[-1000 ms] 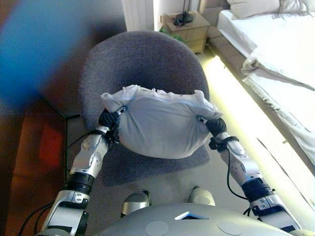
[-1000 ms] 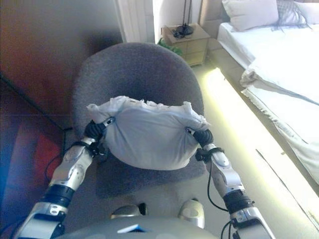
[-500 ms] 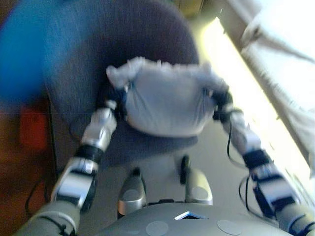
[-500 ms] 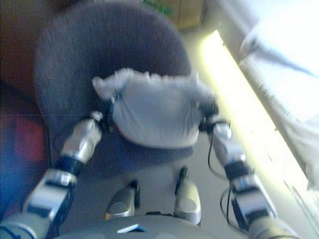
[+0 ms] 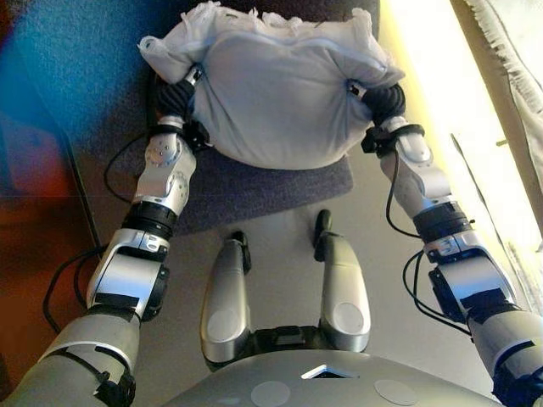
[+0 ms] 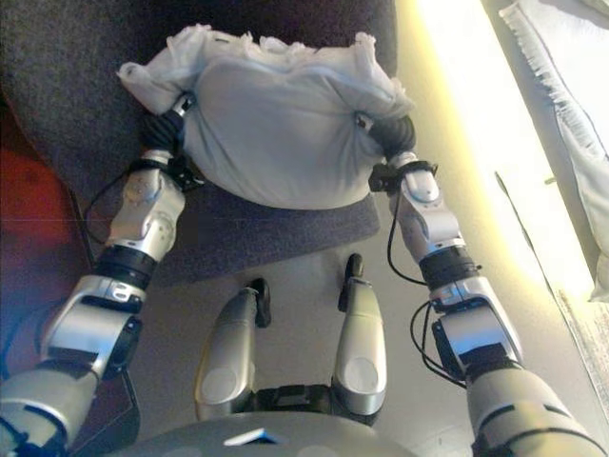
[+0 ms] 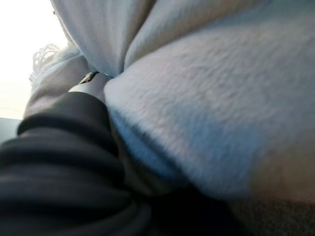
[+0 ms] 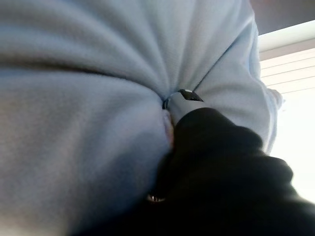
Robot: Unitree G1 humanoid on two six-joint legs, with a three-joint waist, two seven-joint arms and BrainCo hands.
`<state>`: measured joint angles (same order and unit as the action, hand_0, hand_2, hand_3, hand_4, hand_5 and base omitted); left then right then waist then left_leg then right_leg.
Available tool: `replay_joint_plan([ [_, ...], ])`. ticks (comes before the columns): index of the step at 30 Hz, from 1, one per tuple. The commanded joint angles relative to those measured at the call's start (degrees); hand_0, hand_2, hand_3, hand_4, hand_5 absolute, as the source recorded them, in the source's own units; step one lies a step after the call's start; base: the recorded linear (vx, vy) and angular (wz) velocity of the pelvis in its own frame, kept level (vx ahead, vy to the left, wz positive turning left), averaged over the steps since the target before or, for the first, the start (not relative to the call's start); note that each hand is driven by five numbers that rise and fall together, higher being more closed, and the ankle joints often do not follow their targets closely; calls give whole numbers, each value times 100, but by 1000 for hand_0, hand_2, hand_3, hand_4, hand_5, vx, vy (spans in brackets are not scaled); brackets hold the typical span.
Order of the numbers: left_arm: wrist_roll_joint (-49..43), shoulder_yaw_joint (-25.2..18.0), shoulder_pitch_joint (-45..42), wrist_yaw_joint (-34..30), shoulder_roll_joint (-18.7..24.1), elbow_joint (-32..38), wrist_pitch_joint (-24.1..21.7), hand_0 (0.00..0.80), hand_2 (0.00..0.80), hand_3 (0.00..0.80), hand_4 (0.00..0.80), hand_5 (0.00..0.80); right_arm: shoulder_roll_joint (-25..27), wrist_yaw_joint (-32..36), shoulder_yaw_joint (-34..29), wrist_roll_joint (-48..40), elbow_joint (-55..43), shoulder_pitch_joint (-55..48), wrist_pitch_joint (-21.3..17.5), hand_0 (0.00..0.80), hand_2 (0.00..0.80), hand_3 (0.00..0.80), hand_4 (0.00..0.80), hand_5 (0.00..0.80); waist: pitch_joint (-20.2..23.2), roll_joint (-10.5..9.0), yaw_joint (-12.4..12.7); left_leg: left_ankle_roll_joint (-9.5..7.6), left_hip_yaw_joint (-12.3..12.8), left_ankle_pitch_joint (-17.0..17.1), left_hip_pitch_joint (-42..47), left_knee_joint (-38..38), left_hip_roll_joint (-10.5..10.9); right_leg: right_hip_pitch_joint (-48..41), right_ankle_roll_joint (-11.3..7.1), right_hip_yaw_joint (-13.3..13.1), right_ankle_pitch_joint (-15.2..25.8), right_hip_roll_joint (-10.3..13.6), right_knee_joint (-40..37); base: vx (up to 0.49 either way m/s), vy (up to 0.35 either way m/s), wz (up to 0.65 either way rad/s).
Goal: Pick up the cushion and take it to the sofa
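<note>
So the pale grey cushion (image 5: 276, 93) is squeezed between both hands, held up over the front of the dark grey chair (image 6: 67, 57). The left hand (image 5: 174, 95) and right hand (image 5: 383, 100) are pushed into its sides, fingers buried in the fabric, so I can't tell how they're set. The chair's back is cut off up top.
</note>
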<state>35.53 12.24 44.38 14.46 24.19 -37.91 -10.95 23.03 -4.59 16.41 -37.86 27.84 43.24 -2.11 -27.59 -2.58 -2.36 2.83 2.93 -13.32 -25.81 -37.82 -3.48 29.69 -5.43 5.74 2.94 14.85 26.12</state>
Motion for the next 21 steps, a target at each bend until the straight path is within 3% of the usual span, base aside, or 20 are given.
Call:
replay_joint_plan([
  [1, 3, 224, 999, 127, -40, 51, -273, 800, 800, 800, 800, 800, -437, 427, 630, -162, -427, 645, -88, 800, 800, 800, 800, 800, 60, 172, 64, 26, -31, 46, 314, 531, 98, 61, -534, -252, -201, 206, 352, 0, 0, 0],
  [6, 169, 286, 1567, 412, 127, -218, -362, 800, 800, 800, 800, 800, -385, 466, 698, -355, -197, 1099, 29, 800, 800, 800, 800, 800, 5, 252, 52, 71, -31, 82, 286, 606, 132, 115, -558, -211, -202, 237, 307, 2, 10, 2],
  [15, -164, 851, 2644, 764, 486, -858, -225, 800, 800, 800, 800, 800, -393, 311, 734, -1072, 444, 1812, -230, 800, 800, 800, 800, 800, 77, 329, 35, 137, -22, 233, 253, 869, 131, 182, -583, -129, -118, 242, 99, 4, -10, 2],
  [21, 439, 1065, 3152, 677, 631, -854, -152, 800, 800, 800, 800, 800, -268, 356, 787, -1292, 566, 2016, -132, 800, 800, 800, 800, 800, 118, 408, -26, 153, -9, 266, 326, 1011, 142, 142, -579, -110, -139, 206, -22, 40, 12, 0],
])
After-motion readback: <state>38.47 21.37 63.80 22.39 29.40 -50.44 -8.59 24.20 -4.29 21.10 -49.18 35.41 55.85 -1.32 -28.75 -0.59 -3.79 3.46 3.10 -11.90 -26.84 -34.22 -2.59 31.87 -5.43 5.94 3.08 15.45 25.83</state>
